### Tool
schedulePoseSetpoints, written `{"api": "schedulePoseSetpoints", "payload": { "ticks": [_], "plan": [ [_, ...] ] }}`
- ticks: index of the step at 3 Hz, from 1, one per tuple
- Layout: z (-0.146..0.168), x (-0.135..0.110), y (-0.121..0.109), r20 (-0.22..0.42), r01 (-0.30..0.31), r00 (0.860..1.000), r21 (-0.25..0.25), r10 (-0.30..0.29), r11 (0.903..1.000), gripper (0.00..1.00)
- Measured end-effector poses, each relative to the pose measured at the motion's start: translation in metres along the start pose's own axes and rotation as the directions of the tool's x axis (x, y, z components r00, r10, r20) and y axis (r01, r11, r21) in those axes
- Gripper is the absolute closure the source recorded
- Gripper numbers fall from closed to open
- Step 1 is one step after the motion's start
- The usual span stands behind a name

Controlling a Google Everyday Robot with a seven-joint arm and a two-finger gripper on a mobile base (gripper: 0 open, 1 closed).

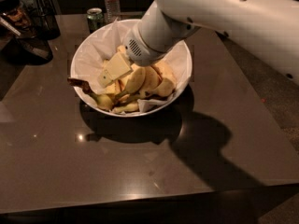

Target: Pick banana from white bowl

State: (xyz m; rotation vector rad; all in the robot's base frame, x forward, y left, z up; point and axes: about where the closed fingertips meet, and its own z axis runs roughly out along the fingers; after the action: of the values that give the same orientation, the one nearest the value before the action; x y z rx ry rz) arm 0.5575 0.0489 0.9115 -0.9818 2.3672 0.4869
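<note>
The white bowl point(185, 56), lined with crinkled white paper, stands at the back middle of the dark table. Several yellow bananas lie piled in it. A thick curved banana point(150, 80) lies in the middle of the pile, partly under the wrist. Shorter bananas point(103, 100) joined at a dark brown stem point(78, 83) lie at the bowl's left front. My gripper point(110, 73) reaches down into the bowl from the upper right and sits on top of the pile, just left of the thick banana. The white arm hides the bowl's back right part.
A green drink can point(95, 18) and a clear water bottle point(111, 1) stand just behind the bowl. Dark objects point(28, 29) crowd the table's back left corner. The table's front edge point(140, 197) runs along the bottom, and its right edge drops to the floor.
</note>
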Motion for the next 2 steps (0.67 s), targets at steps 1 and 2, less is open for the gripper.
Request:
{"api": "schedulePoseSetpoints", "payload": {
  "ticks": [1, 2],
  "plan": [
    [0.0141, 0.0061, -0.0012, -0.027, -0.024, 0.999, 0.089, 0.026, 0.9958, 0.16],
    [0.0173, 0.0069, -0.0038, -0.031, -0.034, 0.999, 0.125, 0.038, 0.9915, 0.34]
  ]
}}
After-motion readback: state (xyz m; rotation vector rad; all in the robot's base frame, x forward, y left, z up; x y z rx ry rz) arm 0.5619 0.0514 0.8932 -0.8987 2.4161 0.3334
